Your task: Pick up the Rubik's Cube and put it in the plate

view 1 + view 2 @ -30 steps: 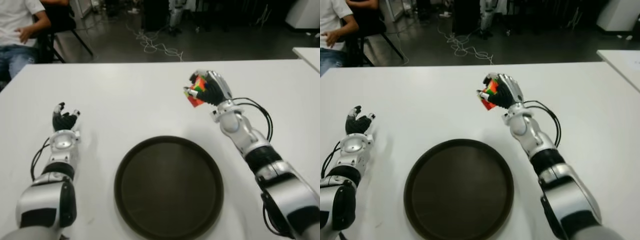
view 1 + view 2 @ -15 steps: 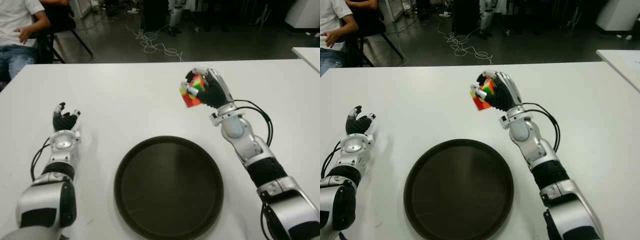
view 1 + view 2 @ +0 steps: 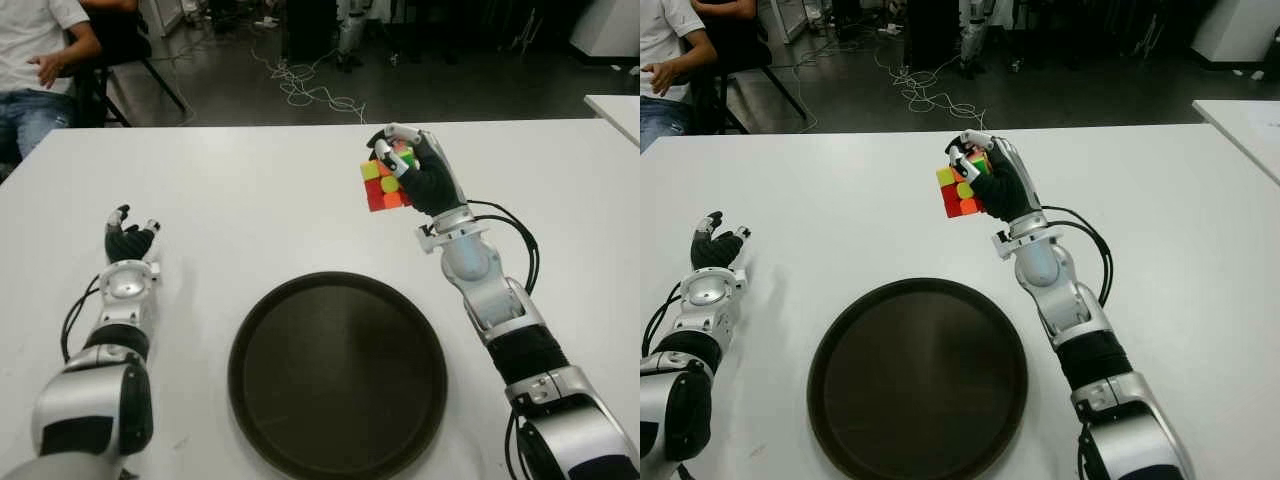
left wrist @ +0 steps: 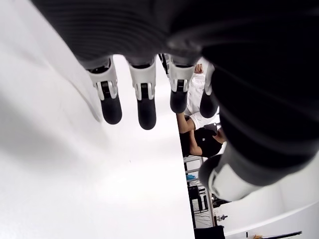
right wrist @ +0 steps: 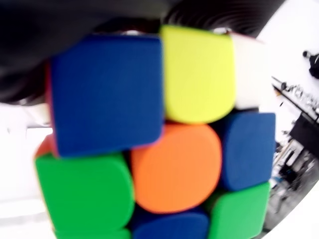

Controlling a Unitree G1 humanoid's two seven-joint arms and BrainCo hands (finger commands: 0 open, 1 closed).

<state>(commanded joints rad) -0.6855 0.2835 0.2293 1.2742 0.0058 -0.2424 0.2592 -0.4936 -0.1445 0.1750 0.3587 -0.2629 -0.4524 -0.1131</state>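
Your right hand (image 3: 420, 175): fingers clamped on Rubik's Cube (image 3: 382, 184), upper centre-right, above dark plate (image 3: 337, 372). Left hand (image 3: 128, 240) at left, fingers relaxed, empty.

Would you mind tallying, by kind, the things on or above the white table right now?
Rubik's Cube: 1, held in the right hand above the table
Plate: 1, dark and empty
Robot hands: 2, the left hand open and idle left of the plate
Total: 4

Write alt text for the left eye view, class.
The right robot hand holds the Rubik's Cube above the white table, beyond the empty dark plate. The left robot hand shows open at the plate's left.
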